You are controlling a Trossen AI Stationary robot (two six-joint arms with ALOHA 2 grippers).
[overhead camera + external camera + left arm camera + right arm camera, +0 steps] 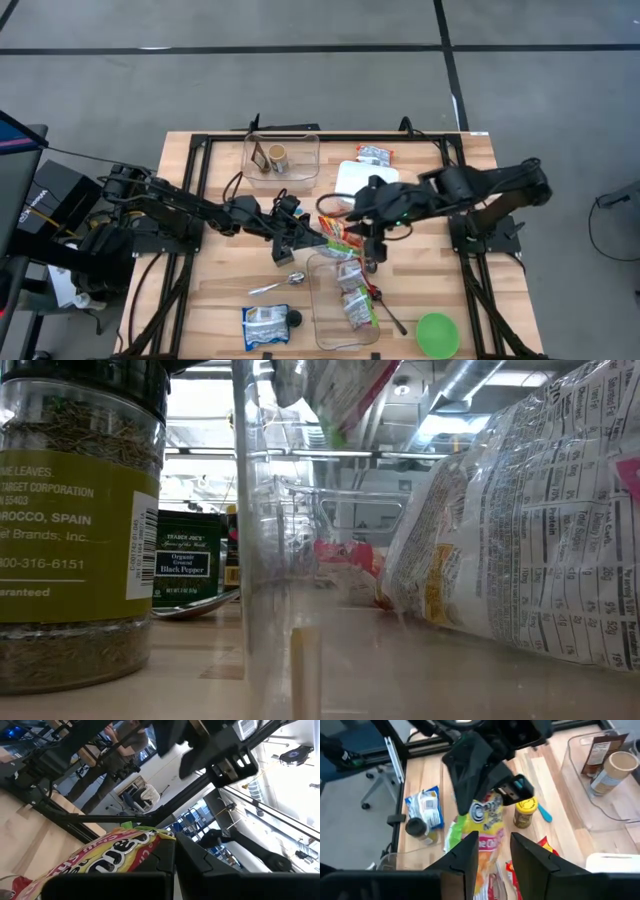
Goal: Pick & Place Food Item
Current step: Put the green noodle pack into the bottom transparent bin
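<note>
Wooden table (215,290), grey floor around. Left gripper (312,238): fingers closed on the snack bag (338,236), mid-table. Right gripper (362,213): just beside the bag's far end, fingers parted around its edge. Clear bin (343,300) just in front of both.

the high view looks straight down on the whole counter (210,300). the low view sits at counter height, close against a spice jar (75,520). each wrist view looks past its own fingers at the same snack bag (107,852), probably held between the arms.
</note>
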